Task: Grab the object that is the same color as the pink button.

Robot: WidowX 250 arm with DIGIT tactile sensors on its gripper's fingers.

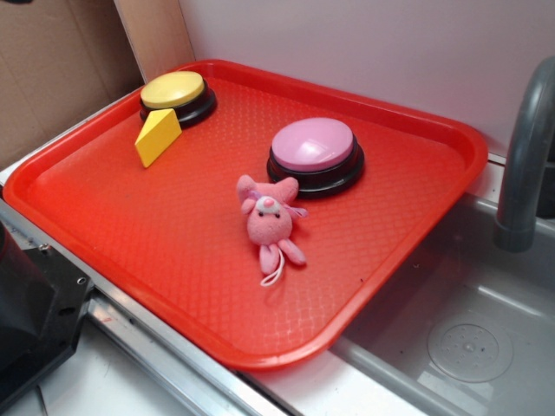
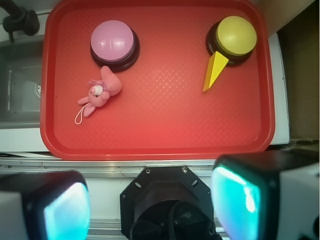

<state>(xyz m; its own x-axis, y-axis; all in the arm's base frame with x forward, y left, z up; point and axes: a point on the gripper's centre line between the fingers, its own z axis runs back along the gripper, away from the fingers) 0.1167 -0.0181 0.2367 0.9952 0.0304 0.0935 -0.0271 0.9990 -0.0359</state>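
Note:
A small pink plush bunny (image 1: pixel 270 221) (image 2: pixel 100 92) lies on the red tray (image 1: pixel 130 199) (image 2: pixel 165 125), just in front of the pink button (image 1: pixel 314 152) (image 2: pixel 114 42). It has floppy ears, a white snout and a white string loop. In the wrist view my gripper (image 2: pixel 150 205) hangs high above the tray's near edge, over the robot's black base. It is open, with teal pads (image 2: pixel 239 202) far apart and nothing between them. The gripper does not show in the exterior view.
A yellow-topped button (image 1: pixel 177 94) (image 2: pixel 234 36) stands in the tray's far corner with a yellow wedge block (image 1: pixel 156 137) (image 2: pixel 215 71) leaning against it. A grey sink (image 1: pixel 468 338) (image 2: pixel 20 90) with a faucet (image 1: pixel 525 147) adjoins the tray. The robot base (image 2: pixel 167 200) sits beside the tray.

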